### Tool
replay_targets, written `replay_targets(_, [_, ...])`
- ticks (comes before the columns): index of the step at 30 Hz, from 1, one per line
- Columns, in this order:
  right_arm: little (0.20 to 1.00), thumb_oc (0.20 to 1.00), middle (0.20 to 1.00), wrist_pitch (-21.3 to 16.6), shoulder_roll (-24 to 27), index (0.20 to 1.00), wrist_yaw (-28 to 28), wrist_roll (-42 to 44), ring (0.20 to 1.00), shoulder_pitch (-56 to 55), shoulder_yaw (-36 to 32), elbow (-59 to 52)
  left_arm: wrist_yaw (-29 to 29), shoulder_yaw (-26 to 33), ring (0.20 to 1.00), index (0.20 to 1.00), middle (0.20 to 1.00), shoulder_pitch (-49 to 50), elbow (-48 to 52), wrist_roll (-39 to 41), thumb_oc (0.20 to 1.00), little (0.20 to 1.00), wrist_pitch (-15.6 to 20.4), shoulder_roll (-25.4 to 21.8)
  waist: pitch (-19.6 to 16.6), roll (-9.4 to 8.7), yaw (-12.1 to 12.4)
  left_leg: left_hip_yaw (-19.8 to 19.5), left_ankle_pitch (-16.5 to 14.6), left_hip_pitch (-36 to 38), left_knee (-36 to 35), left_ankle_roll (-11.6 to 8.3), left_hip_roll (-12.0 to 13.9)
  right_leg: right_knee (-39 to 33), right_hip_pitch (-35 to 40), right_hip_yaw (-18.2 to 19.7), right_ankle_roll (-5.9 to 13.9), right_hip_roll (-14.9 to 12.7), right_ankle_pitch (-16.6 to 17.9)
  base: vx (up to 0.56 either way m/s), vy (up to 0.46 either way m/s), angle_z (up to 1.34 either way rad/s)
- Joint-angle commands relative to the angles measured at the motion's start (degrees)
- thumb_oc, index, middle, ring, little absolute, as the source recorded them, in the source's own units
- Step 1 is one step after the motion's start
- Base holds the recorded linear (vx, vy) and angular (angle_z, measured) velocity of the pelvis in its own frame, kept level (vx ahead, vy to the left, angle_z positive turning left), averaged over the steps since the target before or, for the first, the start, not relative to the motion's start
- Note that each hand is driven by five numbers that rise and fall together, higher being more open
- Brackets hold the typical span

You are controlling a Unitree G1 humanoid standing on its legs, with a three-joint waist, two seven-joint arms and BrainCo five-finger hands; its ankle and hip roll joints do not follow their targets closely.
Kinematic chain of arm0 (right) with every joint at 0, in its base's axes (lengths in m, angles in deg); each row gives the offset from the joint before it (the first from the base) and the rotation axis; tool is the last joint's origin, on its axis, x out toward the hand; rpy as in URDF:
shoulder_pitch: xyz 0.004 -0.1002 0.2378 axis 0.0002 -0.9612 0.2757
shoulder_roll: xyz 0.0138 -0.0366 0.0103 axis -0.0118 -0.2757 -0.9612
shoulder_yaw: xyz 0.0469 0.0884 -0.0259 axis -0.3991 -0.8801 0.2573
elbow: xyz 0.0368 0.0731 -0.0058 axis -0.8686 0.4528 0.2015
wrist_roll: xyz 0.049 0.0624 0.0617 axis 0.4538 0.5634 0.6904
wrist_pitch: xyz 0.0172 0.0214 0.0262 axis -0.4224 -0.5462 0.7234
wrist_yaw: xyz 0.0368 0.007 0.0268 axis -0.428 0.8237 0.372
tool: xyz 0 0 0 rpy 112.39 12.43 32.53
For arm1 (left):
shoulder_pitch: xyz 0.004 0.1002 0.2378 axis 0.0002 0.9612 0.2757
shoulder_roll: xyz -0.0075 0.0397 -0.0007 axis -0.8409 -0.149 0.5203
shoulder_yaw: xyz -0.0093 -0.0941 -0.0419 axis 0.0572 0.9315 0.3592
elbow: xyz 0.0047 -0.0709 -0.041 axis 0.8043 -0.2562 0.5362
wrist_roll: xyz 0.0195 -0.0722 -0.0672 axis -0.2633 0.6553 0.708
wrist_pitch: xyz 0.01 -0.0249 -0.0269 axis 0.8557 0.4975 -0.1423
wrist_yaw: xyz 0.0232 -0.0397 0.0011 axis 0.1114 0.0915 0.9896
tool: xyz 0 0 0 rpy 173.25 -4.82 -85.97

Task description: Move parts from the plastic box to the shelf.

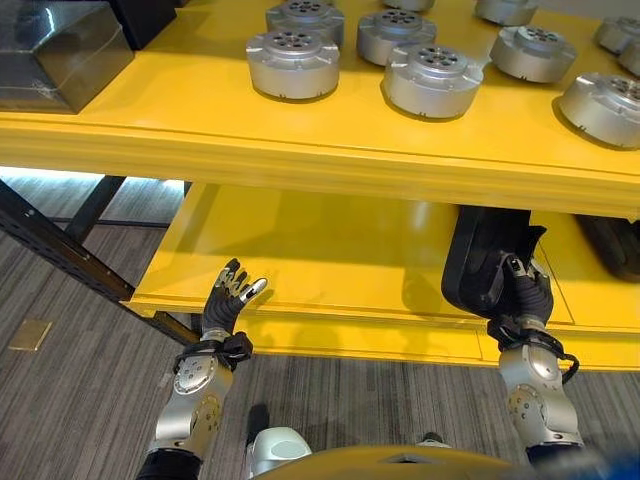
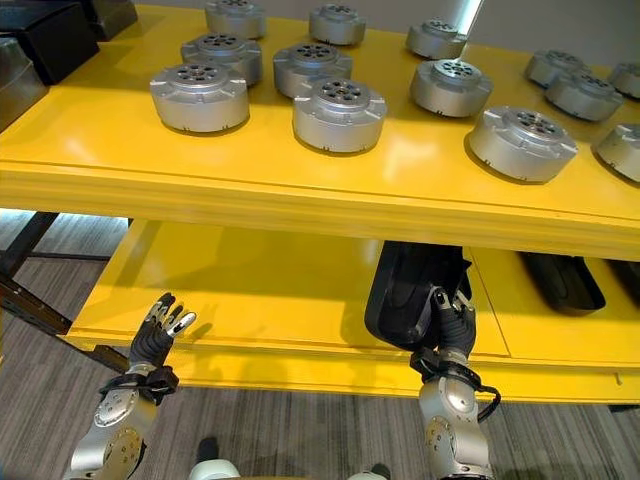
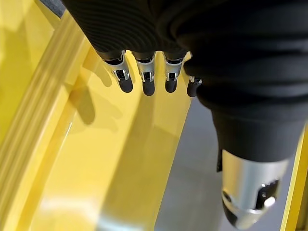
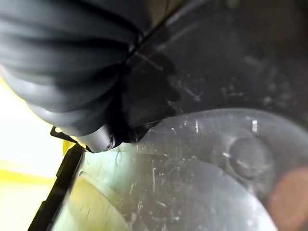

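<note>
A yellow shelf (image 1: 200,130) has two levels. On the upper level stand many round silver parts (image 1: 433,79), each flat on its base with a ring of small holes facing up; they are spread from the middle toward the right end, several close to the front edge. At the upper level's left end sit dark boxes (image 1: 60,50). The right hand holds a black plastic box (image 1: 487,255) up off the lower level, right of the middle and close to the front edge, its long axis running from the front edge back under the upper level. What is inside it cannot be made out. The right hand (image 2: 447,322) is at the box's near end, with fingers over the near rim; in the right wrist view the scratched dark plastic (image 4: 207,159) lies right up against the hand, and whether the fingers are curled round the rim cannot be told. A second black tray (image 2: 562,283) lies farther toward the lower level's right end. The left hand (image 1: 228,296) hovers at the front left edge of the lower level, fingers straight and loosely spread, holding nothing; its fingertips (image 3: 148,87) point over the yellow surface.
</note>
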Motion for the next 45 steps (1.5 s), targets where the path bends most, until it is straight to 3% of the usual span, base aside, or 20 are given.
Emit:
replay_targets(1, [0.2,0.2,0.2,-2.2,4.0,0.2,-3.4,1.0,0.2,4.4,-1.1,-5.3,0.6,0.0,1.0,1.0,1.0,-1.5,3.4,0.2,1.0,1.0,2.7,0.6,-0.4,2.43,0.7,2.5,-2.7,0.4,-0.1,7.22,-4.2,6.6,-1.6,-0.6,5.74,-2.5,-2.5,0.07,0.159,-0.05])
replay_targets(6, [0.2,0.2,0.2,-1.1,4.3,0.2,-5.7,-0.6,0.2,9.6,5.2,-5.9,-0.6,0.2,1.0,1.0,1.0,-2.9,3.5,-0.3,1.0,1.0,2.9,0.3,-0.5,0.14,3.5,1.6,-3.6,-0.4,-0.1,8.64,-6.9,7.0,-0.9,-2.0,6.92,-4.2,-0.3,0.07,0.095,0.05])
replay_targets(10, [0.2,0.2,0.2,-0.6,4.2,0.2,-6.4,-1.6,0.2,13.9,9.4,-5.5,-1.3,-0.1,1.0,1.0,1.0,-4.3,2.8,-0.2,1.0,1.0,2.9,0.0,-0.3,-0.65,5.4,0.8,-4.1,-1.8,1.0,8.82,-7.7,7.5,-0.6,-3.2,7.05,-4.7,0.2,0.06,0.026,0.28])
replay_targets(16, [0.2,0.2,0.2,3.0,0.6,0.2,-5.3,-4.2,0.2,31.6,20.7,8.0,-3.2,-0.2,1.0,1.0,1.0,-4.8,2.5,1.4,1.0,1.0,2.8,-1.3,0.7,-1.07,12.0,-1.4,-4.7,-5.2,3.6,8.5,-8.5,6.7,1.3,-7.5,7.0,-4.5,0.6,0.06,-0.013,0.34])
replay_targets(22, [0.2,0.2,0.2,4.0,-1.8,0.2,-0.1,-5.0,0.2,45.4,20.8,22.3,-3.9,-3.2,1.0,1.0,1.0,-5.6,2.8,3.4,1.0,1.0,3.3,-3.1,4.5,-0.71,15.6,-3.0,-4.6,-10.0,7.1,8.06,-7.7,8.8,-1.0,-9.0,6.2,-3.9,-1.2,-0.04,-0.041,0.12])
replay_targets(24, [0.2,0.2,0.2,4.0,-1.8,0.2,1.4,-4.1,0.2,48.9,19.9,26.2,-4.2,-4.9,1.0,1.0,1.0,-6.2,3.2,3.9,1.0,1.0,3.4,-3.7,6.2,0.26,16.2,-4.1,-5.8,-11.1,8.7,7.57,-7.3,10.7,-1.8,-8.5,6.34,-3.4,-3.2,-0.05,-0.031,0.1])
replay_targets(25, [0.2,0.2,0.2,3.9,-1.7,0.2,1.4,-4.1,0.2,49.2,19.7,26.5,-4.2,-5.0,1.0,1.0,1.0,-6.4,3.2,3.9,1.0,1.0,3.4,-3.7,6.5,0.16,16.2,-3.8,-4.8,-11.9,8.9,8.02,-7.7,10.6,-2.2,-9.2,5.69,-3.8,-2.4,-0.1,-0.03,0.17])
replay_targets(26, [0.2,0.2,0.2,3.7,-1.3,0.2,3.2,-2.8,0.2,53.1,18.3,30.3,-4.4,-6.6,1.0,1.0,1.0,-7.4,3.5,4.5,1.0,1.0,3.8,-4.4,8.8,1.49,16.4,-4.7,-6.2,-13.6,11.3,7.45,-7.1,13.3,-3.8,-8.3,5.81,-3.7,-4.6,-0.12,0.002,0.14])
replay_targets(28, [0.2,0.2,0.2,3.6,-1.3,0.2,3.2,-2.8,0.2,53.4,18.3,30.5,-4.4,-6.6,1.0,1.0,1.0,-7.6,3.4,4.5,1.0,1.0,3.8,-4.4,9.0,1.55,16.6,-4.7,-6.4,-13.7,11.7,7.41,-7.0,13.6,-3.9,-8.2,5.78,-3.7,-4.8,-0.08,0.001,0.06])
replay_targets(29, [0.2,0.2,0.2,3.4,-0.9,0.2,4.5,-2.2,0.2,56.8,17.6,33.7,-4.4,-8.3,1.0,1.0,1.0,-8.6,3.6,5.2,1.0,1.0,4.0,-4.9,11.2,3.1,16.6,-5.3,-7.0,-15.6,14.3,7.38,-6.9,16.6,-5.9,-7.7,5.05,-4.2,-6.3,-0.14,0.046,0.0])
replay_targets(33, [0.2,0.2,0.2,3.6,-0.5,0.2,6.2,-2.3,0.2,61.1,17.0,40.5,-5.6,-10.9,1.0,1.0,1.0,-10.2,3.3,6.3,1.0,1.0,4.9,-4.9,15.4,5.91,15.9,-5.6,-8.3,-20.1,20.2,7.78,-7.0,23.2,-10.7,-5.8,3.97,-5.5,-9.1,-0.14,0.062,-0.01])
replay_targets(45, [0.2,0.2,0.2,4.2,6.1,0.2,8.6,0.0,0.2,70.0,12.7,61.2,-6.7,-15.9,1.0,1.0,1.0,-11.9,4.0,7.4,1.0,1.0,6.1,-5.4,19.8,10.05,15.4,-6.5,-11.4,-29.6,30.2,8.79,-8.3,33.9,-20.3,-3.4,2.96,-7.4,-15.0,-0.06,0.036,0.02])
